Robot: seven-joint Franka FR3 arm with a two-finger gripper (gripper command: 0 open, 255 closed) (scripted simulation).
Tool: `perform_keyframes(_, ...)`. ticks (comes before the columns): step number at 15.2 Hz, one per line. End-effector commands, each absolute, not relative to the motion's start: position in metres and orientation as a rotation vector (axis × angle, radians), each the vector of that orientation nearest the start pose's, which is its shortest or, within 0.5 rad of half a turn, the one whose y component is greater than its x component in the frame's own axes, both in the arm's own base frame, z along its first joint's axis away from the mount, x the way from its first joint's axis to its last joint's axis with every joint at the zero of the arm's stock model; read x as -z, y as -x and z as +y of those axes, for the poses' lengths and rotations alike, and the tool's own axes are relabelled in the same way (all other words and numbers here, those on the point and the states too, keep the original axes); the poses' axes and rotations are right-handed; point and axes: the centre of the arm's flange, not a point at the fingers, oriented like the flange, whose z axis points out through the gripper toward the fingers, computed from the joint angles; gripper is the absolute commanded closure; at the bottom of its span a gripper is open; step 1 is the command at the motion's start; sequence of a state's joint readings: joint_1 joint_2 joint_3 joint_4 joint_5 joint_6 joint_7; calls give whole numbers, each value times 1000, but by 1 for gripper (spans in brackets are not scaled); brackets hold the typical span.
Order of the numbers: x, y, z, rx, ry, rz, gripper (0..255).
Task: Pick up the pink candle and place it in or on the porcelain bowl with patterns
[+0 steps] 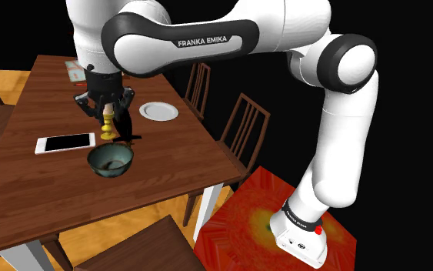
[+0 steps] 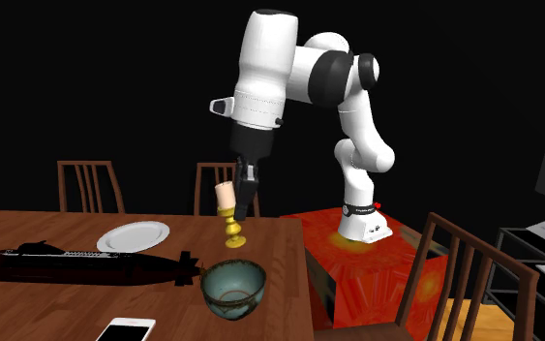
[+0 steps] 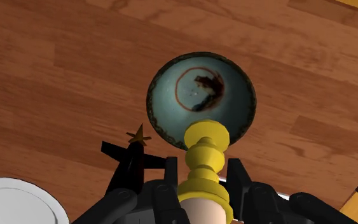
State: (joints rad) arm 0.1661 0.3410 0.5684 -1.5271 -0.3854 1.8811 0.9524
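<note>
Now, your end effector (image 1: 108, 115): fingers closed part-way and clamped on the candle, pointing down over the desk; in the wrist view you see both black fingers (image 3: 236, 173) pressed against the top of the yellow holder
Candle (image 1: 109, 123): pale pink body on a turned yellow holder, carried upright with the foot downward; you cannot tell whether the foot is clear of the wood
Candle versus bowl: from the wrist camera you find the yellow foot (image 3: 204, 146) lined up with the near rim of the bowl, not over its middle; the second exterior view puts the candle (image 2: 226, 197) behind the bowl, towards the plate
Bowl (image 1: 111, 171): grey-blue with a dark rim, a red ring and a dark mark inside, standing upright near the desk's edge
Desk (image 1: 53, 185): brown wood, with chairs (image 1: 241, 127) around it
Plate (image 1: 158, 112): white, beyond the candle, well apart from the bowl
Phone (image 1: 65, 142): white with a black screen, lying flat, near the bowl
Black submarine model (image 2: 76, 263): lying lengthwise on the desk, its tail just beside the bowl
Stand (image 1: 238, 223): red patterned box under your arm
</note>
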Motion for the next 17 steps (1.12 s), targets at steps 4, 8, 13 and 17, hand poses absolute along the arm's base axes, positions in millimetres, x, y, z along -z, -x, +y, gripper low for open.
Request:
perform_keyframes(4,-469,-539,385,303,3194,233,255)
perform_keyframes(8,-448,-539,385,303,3194,233,255)
perform_keyframes(13,-421,-539,385,303,3194,233,255)
perform_keyframes(17,-418,-539,385,303,3194,233,255)
